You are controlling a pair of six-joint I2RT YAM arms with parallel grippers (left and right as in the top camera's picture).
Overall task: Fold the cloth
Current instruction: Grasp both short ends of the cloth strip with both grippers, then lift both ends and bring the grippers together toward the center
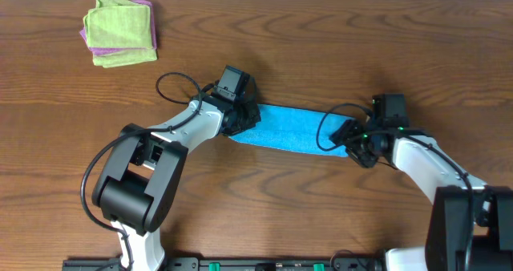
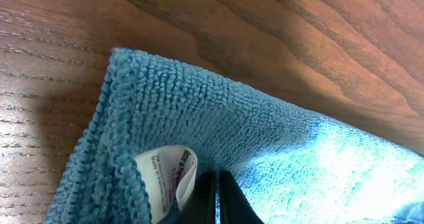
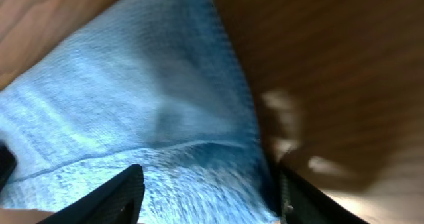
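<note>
On the wooden surface (image 1: 321,54): 1 sky-blue cloth (image 1: 292,129), stretched between 2 arms. Left pincer (image 2: 217,201) pinching its end; right pincer (image 3: 209,197) spread astride the other. Risk: the uneven hold dragging the cloth askew.

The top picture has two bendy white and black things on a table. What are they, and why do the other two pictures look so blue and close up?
Those are two robot arms. Each ends in a gripper, a pincher with two fingers. The top picture comes from a camera above the wooden table. The other two come from little cameras on the arms' wrists, so they see things very close.

The blue is a cloth lying stretched between the arms. The left gripper is pinched shut on one end of it, next to its white label. The right gripper is over the other end with its fingers apart.

In the far corner sit a green cloth and a purple cloth, folded in a stack.
</note>
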